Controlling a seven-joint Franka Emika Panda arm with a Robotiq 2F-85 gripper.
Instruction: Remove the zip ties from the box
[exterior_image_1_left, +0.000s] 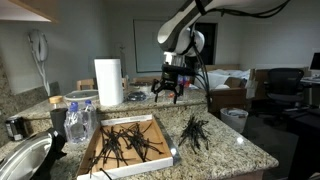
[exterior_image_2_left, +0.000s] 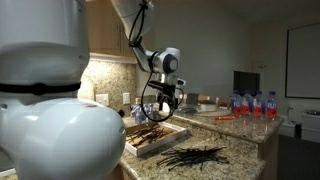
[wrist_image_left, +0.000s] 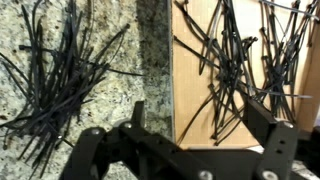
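The jaws, cut off by the lower edge of the wrist view, stand wide apart. The box (wrist_image_left: 192, 100) fills the right half and is cropped at right. The zip ties (wrist_image_left: 240, 70) in it crisscross, mostly running top to bottom. A second pile (wrist_image_left: 55, 80) fans out on the table (wrist_image_left: 150, 50) at left. In an exterior view a blurred white shape (exterior_image_2_left: 50, 110) hides the frame's left.

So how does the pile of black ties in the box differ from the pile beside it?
The boxed ties lie on brown cardboard inside the box; the counter pile lies on the speckled counter. The boxed ties sprawl loosely; the counter pile is a tighter clump. Both are thin black strips.
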